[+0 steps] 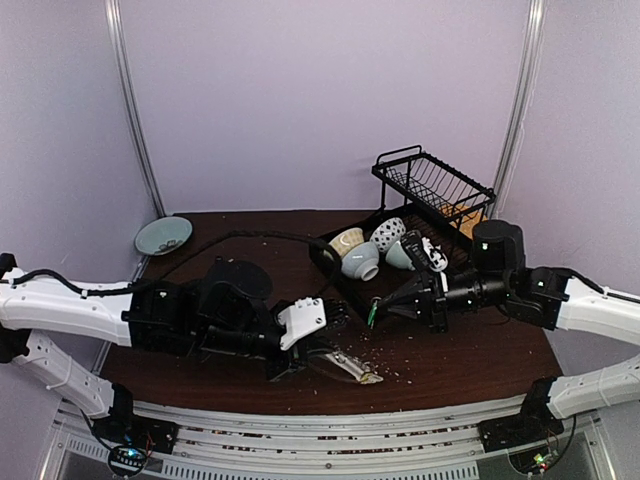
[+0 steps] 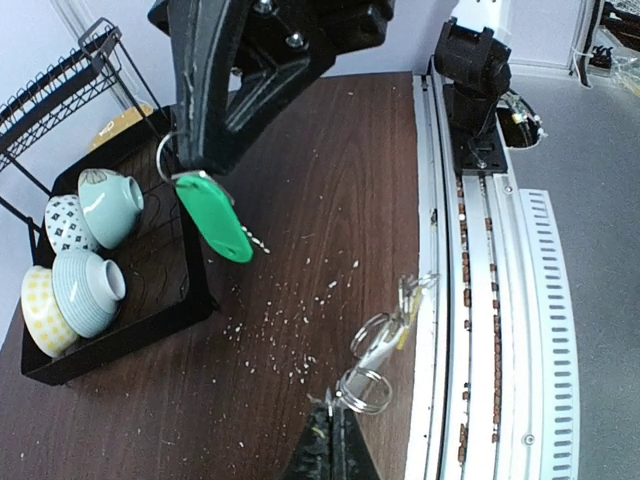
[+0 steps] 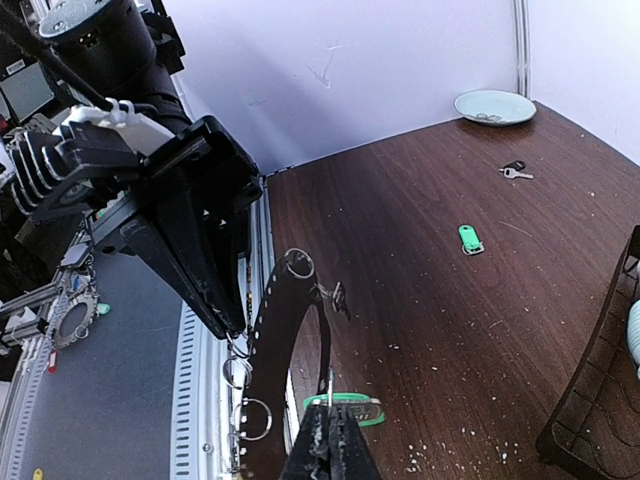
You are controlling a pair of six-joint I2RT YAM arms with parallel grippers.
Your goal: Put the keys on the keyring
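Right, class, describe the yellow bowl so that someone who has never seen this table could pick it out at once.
Find the black wire dish rack at the far right of the wooden table. In front of it lies a black tray holding a cluster of bowls. The yellow bowl sits at the cluster's left end, yellow-checked, while its neighbours are pale blue-green or dark-spotted white.
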